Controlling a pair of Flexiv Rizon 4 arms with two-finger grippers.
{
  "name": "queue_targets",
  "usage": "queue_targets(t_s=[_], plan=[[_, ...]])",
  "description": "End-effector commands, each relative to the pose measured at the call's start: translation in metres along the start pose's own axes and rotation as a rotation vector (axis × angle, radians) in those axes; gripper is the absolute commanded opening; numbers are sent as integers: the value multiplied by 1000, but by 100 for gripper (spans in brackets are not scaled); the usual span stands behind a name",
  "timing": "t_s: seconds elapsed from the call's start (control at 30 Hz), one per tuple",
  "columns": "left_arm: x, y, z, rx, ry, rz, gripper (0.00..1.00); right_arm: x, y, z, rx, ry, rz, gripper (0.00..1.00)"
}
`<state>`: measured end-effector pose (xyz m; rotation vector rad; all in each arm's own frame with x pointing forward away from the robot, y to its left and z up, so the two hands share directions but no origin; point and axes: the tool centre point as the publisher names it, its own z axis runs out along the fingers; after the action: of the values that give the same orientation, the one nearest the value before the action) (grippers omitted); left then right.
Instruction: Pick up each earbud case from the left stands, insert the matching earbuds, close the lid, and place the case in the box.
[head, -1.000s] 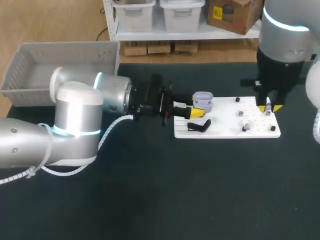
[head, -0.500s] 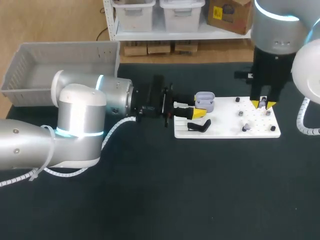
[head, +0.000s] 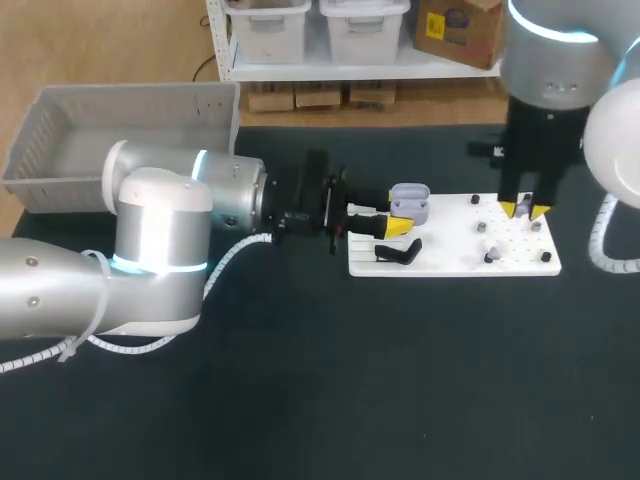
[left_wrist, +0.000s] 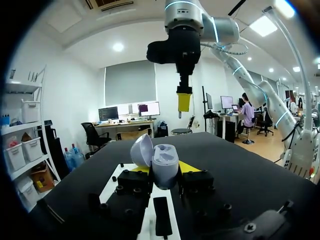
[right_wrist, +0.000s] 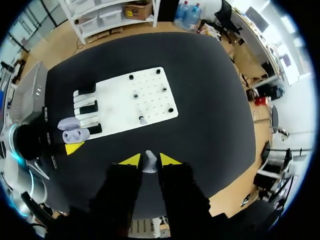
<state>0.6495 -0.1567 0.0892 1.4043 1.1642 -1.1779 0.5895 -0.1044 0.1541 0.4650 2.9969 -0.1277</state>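
Note:
A lilac earbud case (head: 408, 204) with its lid (left_wrist: 141, 150) up sits upright in my left gripper (head: 394, 224), which is shut on its body (left_wrist: 165, 167) over the left end of the white board (head: 450, 262). My right gripper (head: 524, 209) hangs above the board's right part, shut on a small lilac earbud (right_wrist: 149, 162). In the left wrist view it (left_wrist: 184, 101) hangs well ahead of and above the case. Another earbud (right_wrist: 142, 120) stands on a peg on the board (right_wrist: 150, 90).
A black stand (head: 398, 252) lies on the board's left end, just in front of the held case. Small pegs and one earbud dot the board's right half. A grey basket (head: 60, 140) sits at the table's far left corner.
My right gripper has shifted slightly left with the earbud. My left gripper and the case have edged slightly right.

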Motion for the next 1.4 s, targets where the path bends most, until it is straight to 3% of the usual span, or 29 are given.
queue_targets(t_s=[0.03, 0.3, 0.67, 1.07, 1.4], plan=[[0, -2, 0, -6, -1, 2, 0, 3, 28, -6, 36, 29, 75, 0], [0, -2, 0, -6, -1, 2, 0, -4, 59, -7, 0, 74, 211, 0], [0, -2, 0, -6, -1, 2, 0, -16, 75, 6, 72, 114, 299, 0], [0, -2, 0, -6, -1, 2, 0, -20, 94, 5, 71, 133, 311, 0], [0, -2, 0, -6, -1, 2, 0, -21, 95, 4, 55, 134, 323, 0]])
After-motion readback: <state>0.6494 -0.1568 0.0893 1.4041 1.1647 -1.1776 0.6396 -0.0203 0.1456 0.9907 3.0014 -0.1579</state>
